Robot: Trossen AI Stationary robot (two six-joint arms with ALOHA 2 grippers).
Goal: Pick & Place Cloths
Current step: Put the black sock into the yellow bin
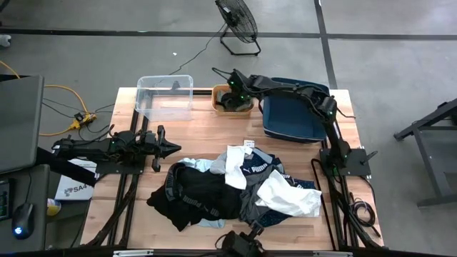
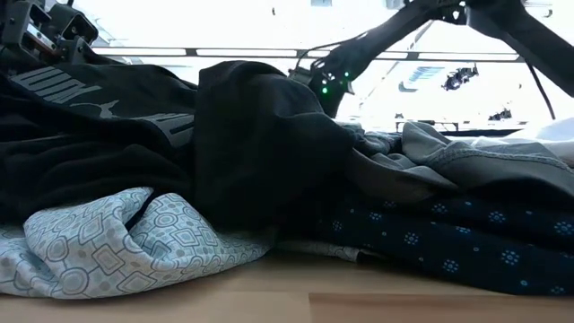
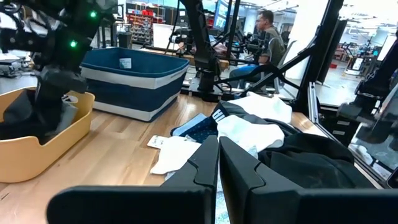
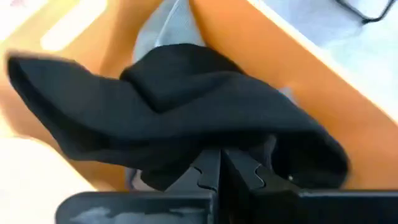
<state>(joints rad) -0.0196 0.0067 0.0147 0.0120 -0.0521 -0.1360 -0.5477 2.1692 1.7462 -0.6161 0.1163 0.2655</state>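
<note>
Draping limply across orange bin (image 4: 323,87), black cloth (image 4: 161,118) under right gripper (image 4: 219,163).

You look down on a grey concrete floor (image 1: 400,64) crossed by dark lines, with a black round floor fan (image 1: 238,21) standing beyond the light wooden table (image 1: 200,132). A yellow cable (image 1: 61,100) snakes at your left. Behind, the workshop holds black metal frames (image 3: 311,68), a seated person (image 3: 268,37) and bright overhead lights.
</note>
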